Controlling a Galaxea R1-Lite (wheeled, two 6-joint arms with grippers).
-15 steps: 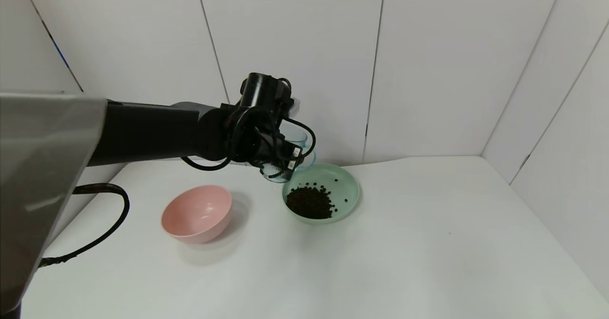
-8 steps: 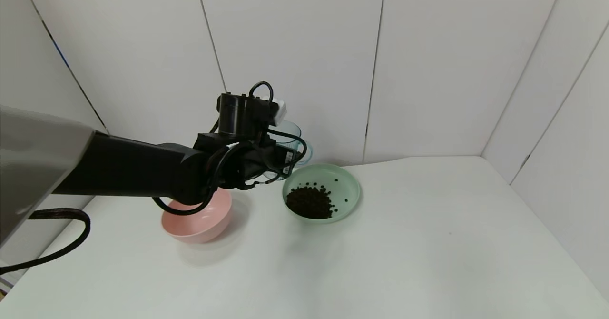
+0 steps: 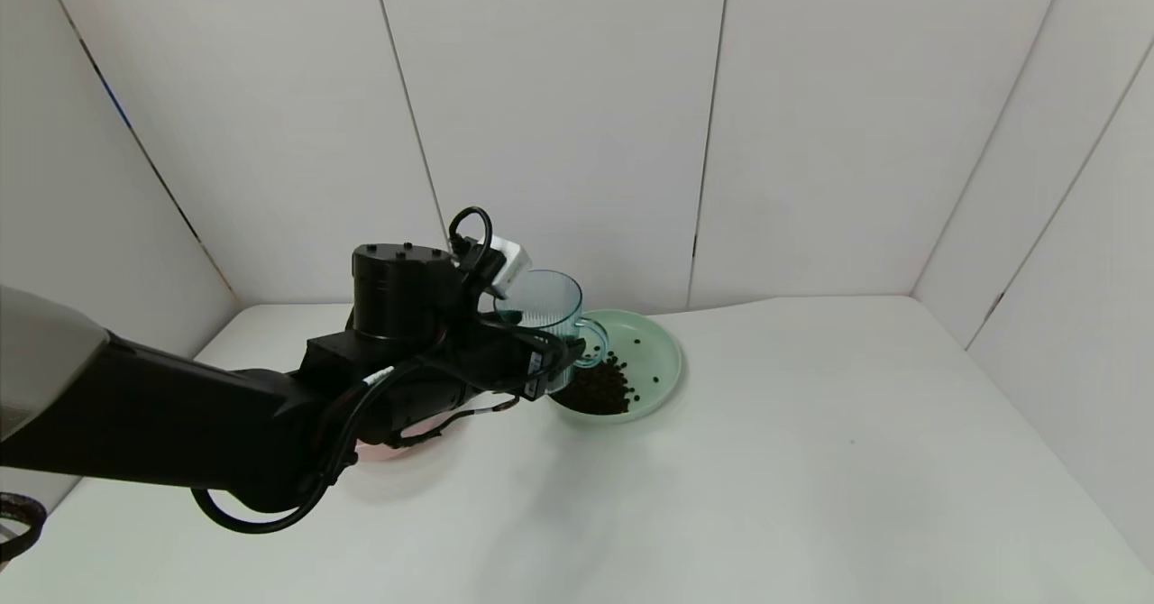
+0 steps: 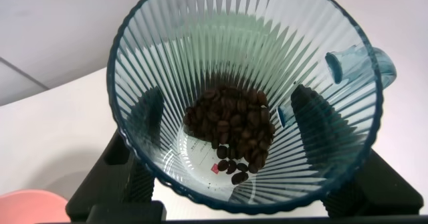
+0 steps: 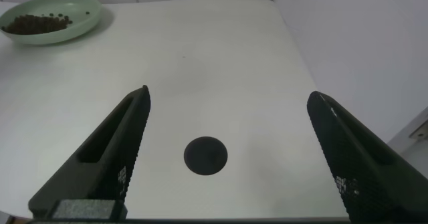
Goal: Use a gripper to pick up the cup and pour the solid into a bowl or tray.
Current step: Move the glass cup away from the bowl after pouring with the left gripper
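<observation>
My left gripper (image 3: 546,353) holds the ribbed blue-grey cup (image 3: 541,302), one finger on each side of its body. The cup stands upright with its small loop handle (image 3: 595,338) toward the pale green plate (image 3: 658,352), just above the plate's near-left rim. In the left wrist view I look down into the cup (image 4: 247,43); dark brown beans (image 4: 231,127) show at its clear bottom, and I cannot tell whether they lie inside it or beneath it. A pile of beans (image 3: 602,392) lies on the plate. My right gripper (image 5: 229,93) hangs open over bare table, far from the plate (image 5: 50,20).
The pink bowl (image 4: 27,207) sits left of the plate, mostly hidden behind my left arm in the head view. A dark round spot (image 5: 205,156) marks the table under the right gripper. White walls close in behind and on both sides.
The left arm swung nearer. The cup turned from tilted over the plate to upright and came nearer by the plate's near-left rim. The arm now covers the pink bowl.
</observation>
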